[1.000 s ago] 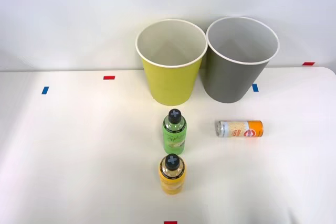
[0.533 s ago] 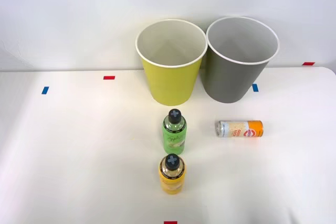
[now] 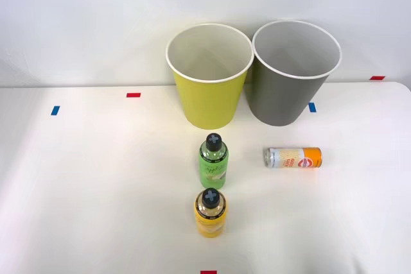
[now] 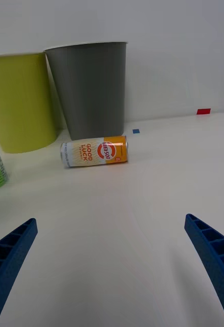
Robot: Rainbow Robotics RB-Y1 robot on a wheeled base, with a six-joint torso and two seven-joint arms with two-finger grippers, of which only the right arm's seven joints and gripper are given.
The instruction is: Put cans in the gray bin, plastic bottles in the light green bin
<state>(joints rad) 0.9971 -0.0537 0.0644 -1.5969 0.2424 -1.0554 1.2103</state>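
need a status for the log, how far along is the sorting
Nothing is sorted yet: the light green bin and the gray bin look empty inside. Nothing is in hand; the right gripper is open, facing the can lying on its side. Left: the can, the green bottle and the yellow-orange bottle, both upright.

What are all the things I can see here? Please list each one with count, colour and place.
can: one, silver with orange end, lying on its side on the table, in front of the gray bin
gray bin: one, gray with white rim, far right side
light green bin: one, yellow-green with white rim, beside the gray bin, on its left
green bottle: one, black cap, upright, in front of the light green bin
yellow-orange bottle: one, black cap, upright, nearest the robot
tape marks: several, red and blue, on the table
table: one, white
right claw: one, blue ribbed fingers, open, facing the can
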